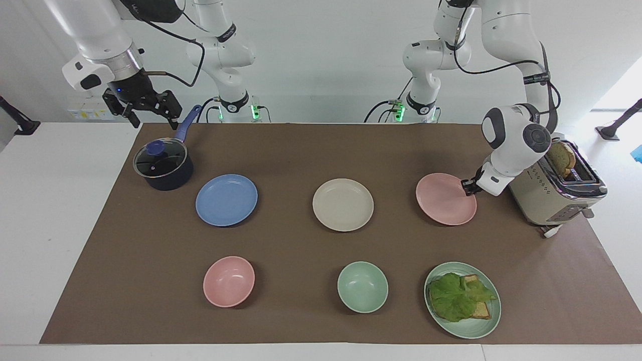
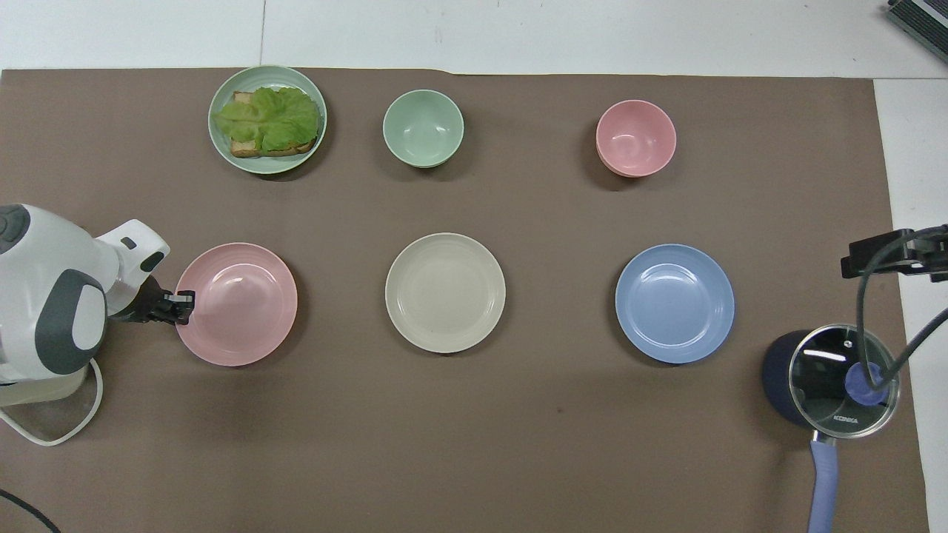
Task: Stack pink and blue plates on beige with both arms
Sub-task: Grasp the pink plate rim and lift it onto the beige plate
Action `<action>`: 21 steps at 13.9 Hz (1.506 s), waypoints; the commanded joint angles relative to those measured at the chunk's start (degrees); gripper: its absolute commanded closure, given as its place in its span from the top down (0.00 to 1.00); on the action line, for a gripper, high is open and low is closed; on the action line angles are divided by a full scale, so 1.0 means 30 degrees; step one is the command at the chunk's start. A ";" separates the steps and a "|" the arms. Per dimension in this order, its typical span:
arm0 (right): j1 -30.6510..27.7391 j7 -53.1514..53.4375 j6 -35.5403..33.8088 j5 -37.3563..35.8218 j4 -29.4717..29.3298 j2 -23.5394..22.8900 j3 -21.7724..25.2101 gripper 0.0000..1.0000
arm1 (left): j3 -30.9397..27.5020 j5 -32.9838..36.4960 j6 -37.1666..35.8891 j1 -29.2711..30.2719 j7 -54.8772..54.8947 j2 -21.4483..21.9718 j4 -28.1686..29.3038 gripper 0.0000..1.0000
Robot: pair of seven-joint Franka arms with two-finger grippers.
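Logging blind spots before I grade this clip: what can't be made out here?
- Overhead: the toaster is mostly covered by the left arm.
- Overhead: the right pincer is cut off by the picture's edge.
- Facing: whether the pink plate has left the mat; the left pincer hides that rim.

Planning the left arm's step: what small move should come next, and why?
Probably lift the pink plate slightly: the left end effector has pinched its rim by the toaster, yet it lies on the mat, the beige plate bare.
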State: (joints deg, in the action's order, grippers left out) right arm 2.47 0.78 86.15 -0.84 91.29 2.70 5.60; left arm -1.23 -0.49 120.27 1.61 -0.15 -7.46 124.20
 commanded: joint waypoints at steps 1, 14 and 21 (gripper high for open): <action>-0.0179 -0.0290 0.0491 0.0252 0.0654 0.0536 -0.0108 1.00 | 0.0175 -0.1293 -0.1908 0.0548 0.0227 0.0288 -0.0789 0.00; -0.0179 -0.0290 0.0491 0.0252 0.0742 0.0623 -0.0108 1.00 | 0.1142 -0.8769 -0.3151 -0.2874 -0.2993 0.1372 -0.2936 0.00; -0.0208 -0.0290 0.0491 0.0252 0.0859 0.0653 -0.0107 1.00 | 0.1142 -0.9885 0.1802 -0.7709 -0.6449 0.0206 -0.1411 0.00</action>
State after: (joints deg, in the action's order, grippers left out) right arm 2.51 0.78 86.15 -0.84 91.71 3.09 5.59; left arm 3.16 -28.75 122.67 -18.94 -18.04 -5.77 118.31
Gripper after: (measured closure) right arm 0.000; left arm 0.956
